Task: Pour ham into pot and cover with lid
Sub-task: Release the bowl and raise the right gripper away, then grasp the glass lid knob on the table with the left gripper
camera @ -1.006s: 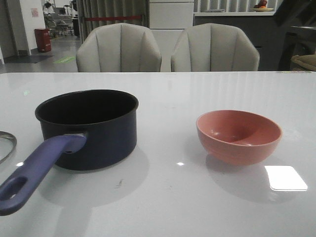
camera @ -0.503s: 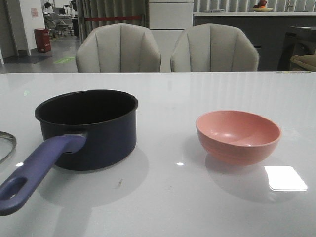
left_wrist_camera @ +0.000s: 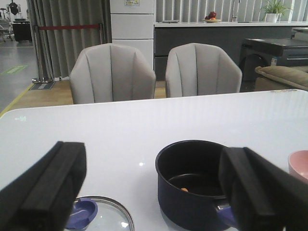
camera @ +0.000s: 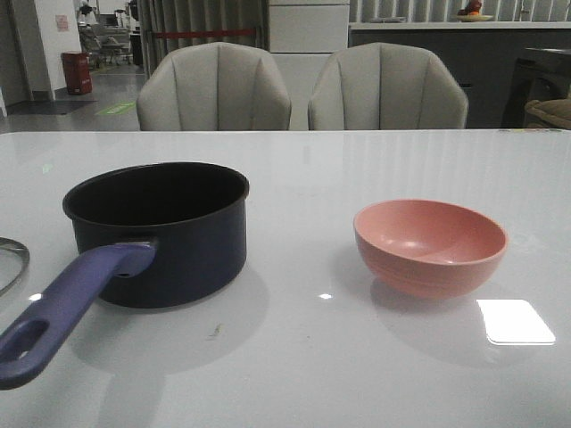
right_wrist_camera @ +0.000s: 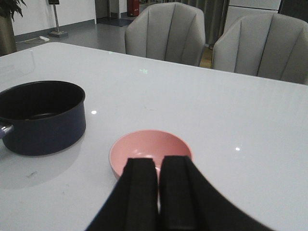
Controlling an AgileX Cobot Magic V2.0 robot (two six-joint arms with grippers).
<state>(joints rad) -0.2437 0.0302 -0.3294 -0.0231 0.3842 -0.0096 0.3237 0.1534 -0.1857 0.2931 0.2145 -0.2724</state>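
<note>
The dark navy pot stands at the left of the table, its purple-blue handle pointing toward me. In the left wrist view one small orange ham piece lies on the pot's black bottom. The glass lid with its blue knob lies flat on the table left of the pot; only its rim shows in the front view. My left gripper is open and empty, above and behind the lid and pot. My right gripper is shut and empty, just short of the pink bowl.
The pink bowl sits at the right of the table and looks empty. Its rim also shows in the left wrist view. Two grey chairs stand behind the far table edge. A bright reflection lies near the bowl.
A dark arm part at the upper right of the front view one second ago has left the view. The pot, lid and bowl have stayed in place.
</note>
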